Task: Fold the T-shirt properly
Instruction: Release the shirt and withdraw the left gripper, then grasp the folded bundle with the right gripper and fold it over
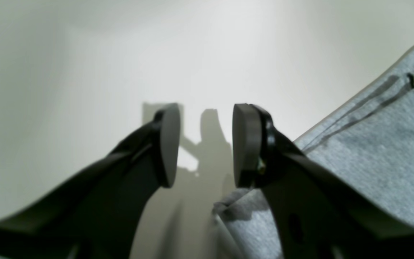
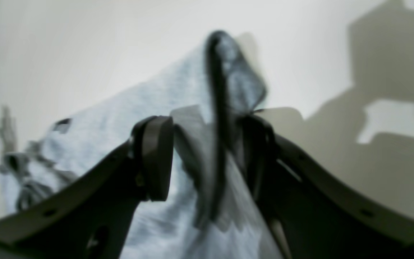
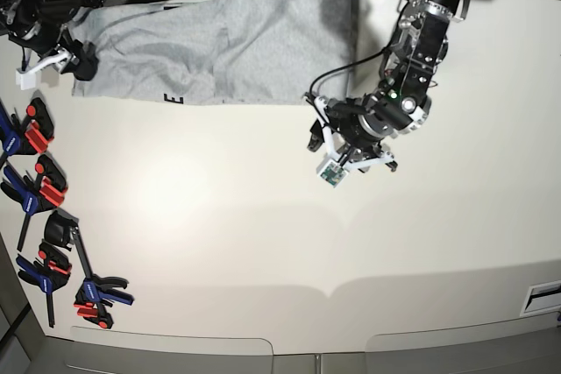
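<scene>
Desk [image 3: 263, 243]: pale, wide; its far edge is crowded with dark rig parts that cut off the top of the T-shirt [image 3: 228, 45], which lies grey and partly folded along that edge, black lettering barely legible at its near hem. Clamps [image 3: 44, 190]: blue and red, lined down one side. Left tool [image 1: 205, 145]: released, nothing between its pads, hovering beside the shirt's edge; right tool [image 2: 207, 158]: blurred, spread wide with a fabric fold between its pads.

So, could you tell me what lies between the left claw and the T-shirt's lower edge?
Only bare table: in the base view, the left claw hovers open just below the T-shirt.
</scene>
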{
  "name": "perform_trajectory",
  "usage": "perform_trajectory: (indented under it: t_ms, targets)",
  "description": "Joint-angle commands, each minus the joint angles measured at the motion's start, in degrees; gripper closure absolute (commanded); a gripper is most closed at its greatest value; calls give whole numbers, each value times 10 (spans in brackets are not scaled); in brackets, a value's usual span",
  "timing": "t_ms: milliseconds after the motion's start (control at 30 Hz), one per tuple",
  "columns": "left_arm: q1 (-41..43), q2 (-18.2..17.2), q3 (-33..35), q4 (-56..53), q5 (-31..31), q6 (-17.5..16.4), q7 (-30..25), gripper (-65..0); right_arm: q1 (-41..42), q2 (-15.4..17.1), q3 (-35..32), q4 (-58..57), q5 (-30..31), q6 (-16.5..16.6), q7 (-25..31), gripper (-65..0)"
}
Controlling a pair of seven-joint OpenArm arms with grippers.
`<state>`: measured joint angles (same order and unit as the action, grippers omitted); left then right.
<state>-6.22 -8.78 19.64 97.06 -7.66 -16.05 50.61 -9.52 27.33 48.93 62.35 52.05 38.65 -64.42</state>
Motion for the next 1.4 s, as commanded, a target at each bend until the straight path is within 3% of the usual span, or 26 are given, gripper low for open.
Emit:
perform_trajectory:
  t_ms: [0, 100, 233, 300, 367, 400, 500, 533, 667, 767, 933, 1067, 1233, 1367]
  targets:
    - [-11, 1, -2, 12, -3, 2, -14, -222, 0, 5, 1, 2, 0, 0, -28, -300]
    - [-11, 1, -2, 12, -2, 18, -14, -222, 0, 3, 1, 2, 36, 4, -52, -299]
    - [-11, -6, -7, 12, 2, 28, -14, -218, 0, 3, 1, 2, 37, 13, -57, -284]
    - [-11, -10, -21, 13, 2, 28, -13, -215, 0, 3, 1, 2, 37, 13, -57, -212]
    - [-11, -16, -45, 13, 1, 28, -8, -210, 0, 3, 1, 2, 37, 13, -57, -71]
    - [-11, -21, -58, 13, -2, 28, -6, -176, 0, 3, 1, 2, 37, 13, -55, -1]
    - [-8, -45, -109, 13, -58, 28, 7, -24, 0, 3, 1, 2, 38, 13, -45, 0]
    - [-4, -53, -129, 13, -80, 28, 6, 0, 0, 3, 1, 2, 37, 13, -43, 0]
    - [30, -79, -209, 13, -135, 8, 8, 0, 2, 3, 2, 3, 51, 13, -43, 0]
    - [69, -94, -270, 13, -176, -17, 8, 0, 1, 2, 2, 11, 120, 13, -61, 0]
    - [149, -105, -356, 13, -231, -65, 10, 0, 1, -4, 2, 74, 244, 13, -139, 0]
    - [210, -104, -419, 13, -266, -88, 15, 0, -2, -38, 2, 166, 329, 13, -156, 0]
    - [272, -104, -464, 13, -294, -102, 19, 0, -20, -115, -4, 315, 329, 13, -156, 0]
    - [300, -104, -470, 13, -295, -102, 18, 0, -57, -169, -50, 417, 329, 13, -156, 0]
